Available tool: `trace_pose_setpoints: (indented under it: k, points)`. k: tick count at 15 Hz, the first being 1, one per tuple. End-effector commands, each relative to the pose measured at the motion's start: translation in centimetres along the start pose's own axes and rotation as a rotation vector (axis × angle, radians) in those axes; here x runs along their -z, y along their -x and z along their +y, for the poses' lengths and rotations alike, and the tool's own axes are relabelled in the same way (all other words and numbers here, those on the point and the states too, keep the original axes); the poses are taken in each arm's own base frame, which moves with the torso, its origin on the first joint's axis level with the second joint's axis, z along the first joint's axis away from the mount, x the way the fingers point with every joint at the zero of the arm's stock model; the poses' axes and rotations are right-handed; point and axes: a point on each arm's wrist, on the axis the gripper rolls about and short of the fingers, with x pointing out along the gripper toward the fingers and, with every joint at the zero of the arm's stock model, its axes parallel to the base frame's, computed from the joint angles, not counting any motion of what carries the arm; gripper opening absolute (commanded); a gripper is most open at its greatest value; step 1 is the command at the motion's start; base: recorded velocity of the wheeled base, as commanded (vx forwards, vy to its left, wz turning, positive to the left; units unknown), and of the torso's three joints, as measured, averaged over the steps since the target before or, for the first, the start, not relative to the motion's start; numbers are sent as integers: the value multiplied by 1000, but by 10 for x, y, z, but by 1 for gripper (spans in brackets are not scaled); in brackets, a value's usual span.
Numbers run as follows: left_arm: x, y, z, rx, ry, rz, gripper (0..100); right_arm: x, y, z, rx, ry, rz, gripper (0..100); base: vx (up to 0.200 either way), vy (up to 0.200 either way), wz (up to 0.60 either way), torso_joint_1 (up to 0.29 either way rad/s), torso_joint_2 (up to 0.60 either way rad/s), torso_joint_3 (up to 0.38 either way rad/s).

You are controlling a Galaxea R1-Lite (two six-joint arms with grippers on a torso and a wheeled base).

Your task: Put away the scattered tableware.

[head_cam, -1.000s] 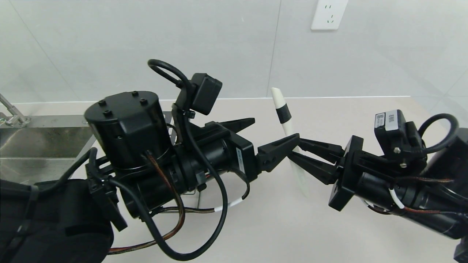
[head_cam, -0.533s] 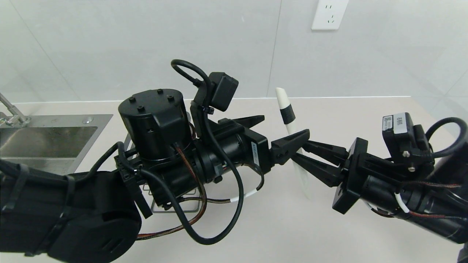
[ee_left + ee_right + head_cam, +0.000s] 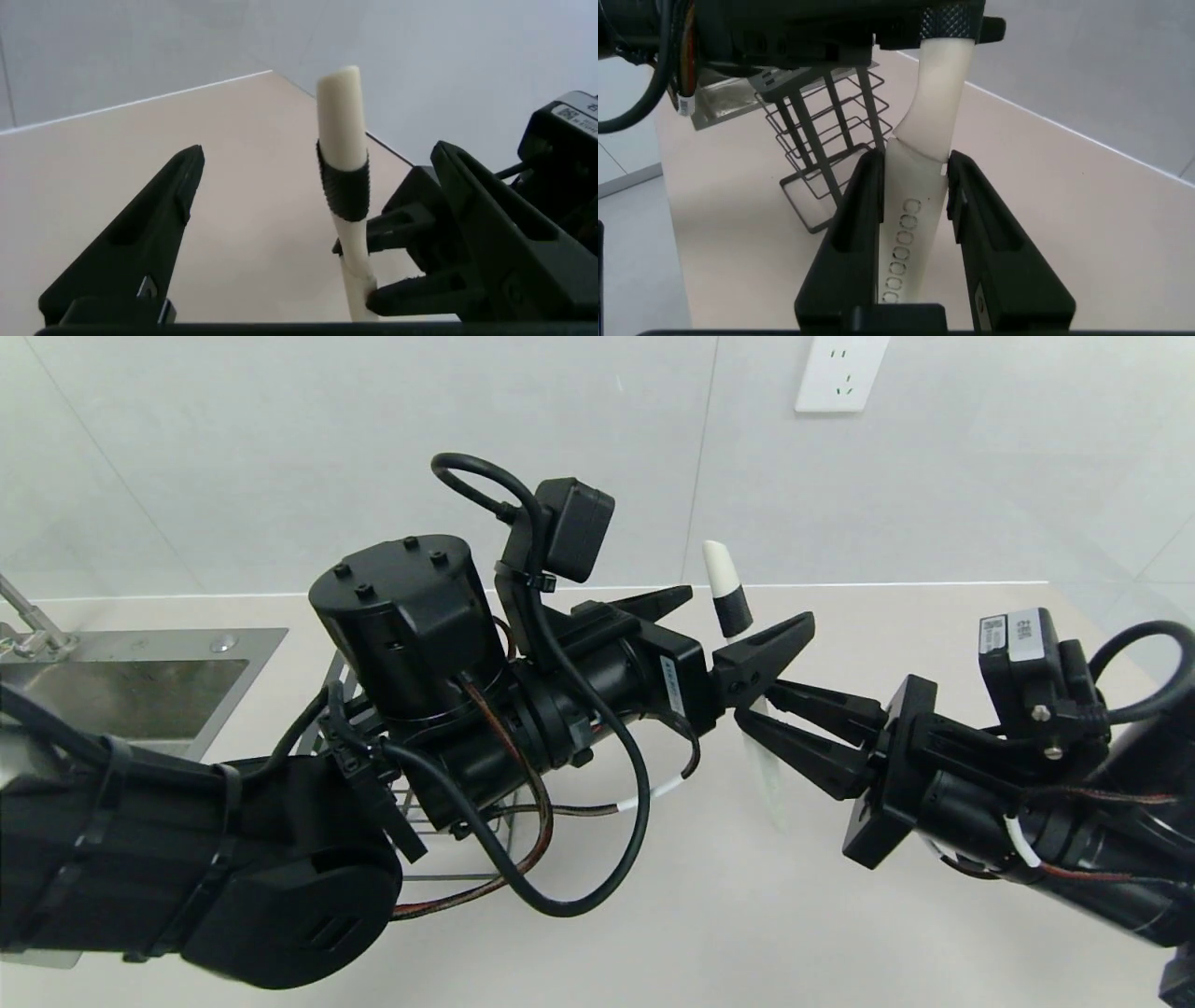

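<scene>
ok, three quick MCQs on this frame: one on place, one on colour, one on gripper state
1. Where does the wire rack stand?
A) on the counter
B) inside a drawer
C) hung on the wall

2. What colour is the band on the white utensil?
A) red
B) black
C) blue

3. What state is the left gripper in?
A) shut on the utensil
B) shut on nothing
C) open, with the handle between its fingers

Answers:
1. A: the right wrist view shows the rack's base resting on the counter.
2. B: a black band wraps the white handle near its top.
3. C: the left wrist view shows its fingers wide apart on either side of the handle. The right gripper clamps the utensil lower down.
</scene>
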Motion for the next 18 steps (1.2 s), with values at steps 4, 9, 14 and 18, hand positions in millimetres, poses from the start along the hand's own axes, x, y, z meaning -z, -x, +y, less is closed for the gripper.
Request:
trace_pose_setpoints:
  k: [4, 9, 14, 18]
  points:
    - [2, -10, 1, 14, -9, -48, 100, 1, -5, 0, -5, -1, -1, 0, 0, 0, 0, 0, 0, 0]
    - [-2, -16, 0, 23, -17, -94, 0, -1, -6, -1, -5, 1, -6, 0, 0, 0, 0, 0, 0, 0]
    - [-6, -15, -6, 43, -18, -121, 0, -3, -16, -6, -4, 15, -28, 0, 0, 0, 0, 0, 0, 0]
    - [-13, -10, -7, 38, -22, -142, 0, -19, -25, -4, -57, 28, -110, 100, 0, 0, 0, 0, 0, 0]
